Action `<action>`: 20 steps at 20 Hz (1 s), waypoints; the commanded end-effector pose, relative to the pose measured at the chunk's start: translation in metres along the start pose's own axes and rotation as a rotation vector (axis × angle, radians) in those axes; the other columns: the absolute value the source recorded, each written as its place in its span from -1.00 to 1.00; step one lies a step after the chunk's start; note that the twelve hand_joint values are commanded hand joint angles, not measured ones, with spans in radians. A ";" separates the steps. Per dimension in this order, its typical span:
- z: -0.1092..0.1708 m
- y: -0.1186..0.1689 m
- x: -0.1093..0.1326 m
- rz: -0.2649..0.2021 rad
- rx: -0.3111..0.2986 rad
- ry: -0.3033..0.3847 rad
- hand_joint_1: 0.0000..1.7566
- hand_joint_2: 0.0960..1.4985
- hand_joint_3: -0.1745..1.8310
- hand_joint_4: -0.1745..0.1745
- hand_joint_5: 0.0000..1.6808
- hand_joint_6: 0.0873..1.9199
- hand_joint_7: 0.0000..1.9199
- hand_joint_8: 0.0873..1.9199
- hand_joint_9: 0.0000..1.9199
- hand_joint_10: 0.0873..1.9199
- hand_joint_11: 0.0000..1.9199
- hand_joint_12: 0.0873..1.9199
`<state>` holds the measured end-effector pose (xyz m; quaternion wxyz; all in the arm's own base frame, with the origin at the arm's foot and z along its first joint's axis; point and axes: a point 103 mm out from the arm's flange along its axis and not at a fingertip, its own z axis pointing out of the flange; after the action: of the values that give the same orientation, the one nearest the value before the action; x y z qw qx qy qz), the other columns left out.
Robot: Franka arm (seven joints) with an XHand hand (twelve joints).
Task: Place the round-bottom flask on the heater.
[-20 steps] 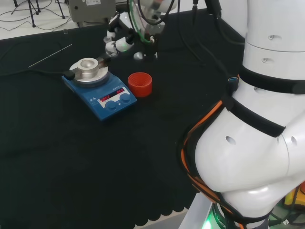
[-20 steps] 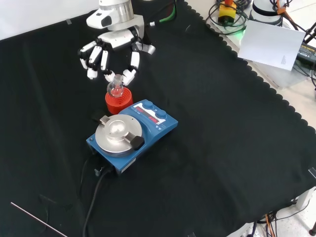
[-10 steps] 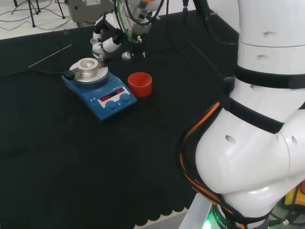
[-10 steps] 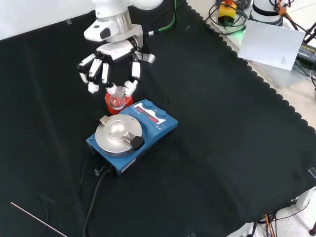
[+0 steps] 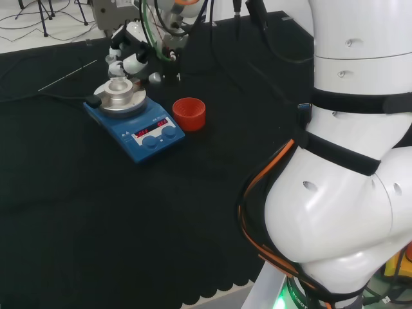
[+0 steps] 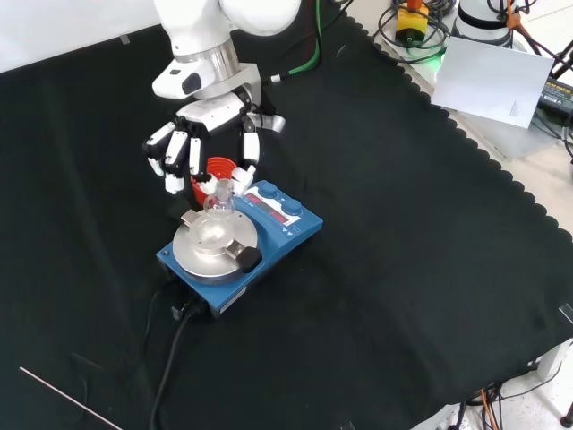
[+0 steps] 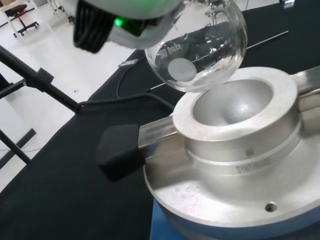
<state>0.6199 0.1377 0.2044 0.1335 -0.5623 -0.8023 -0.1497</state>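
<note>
Front view, reading left to right: I have the black and white hand (image 6: 199, 148) with its fingers curled down and pinching the neck of the small clear glass round-bottom flask (image 6: 217, 209). Its bulb hangs below the fingertips, neck pointing up into the hand, so the long axis is close to upright. The flask sits over the silver metal bowl-shaped block (image 6: 208, 243) on top of the blue hotplate heater (image 6: 269, 235). Behind the flask in this view, partly screened by the fingers, is the red ribbed ring stand (image 6: 215, 170), now empty as far as I can see. Further right, the heater's front panel with its two blue knobs (image 6: 285, 207) faces away from the hand.

From the wrist view I judge the one relation that matters: the bulb (image 7: 197, 47) is above the rounded hollow (image 7: 235, 105) of the metal block and not yet seated. It looks offset toward one rim instead of centred, with a gap showing between glass and metal. A black-tipped clamp handle (image 7: 120, 150) sticks out of the block, apart from the glass.

My next move, as I read it, is a small sideways correction and then a straight descent before I let go.
</note>
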 end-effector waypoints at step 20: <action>0.025 0.011 -0.011 -0.004 0.047 0.022 0.25 -0.25 0.01 1.00 0.36 -0.02 -0.41 -0.48 -0.26 -0.52 -0.86 0.39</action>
<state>0.6327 0.1497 0.1799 0.1502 -0.5565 -0.8060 -0.1346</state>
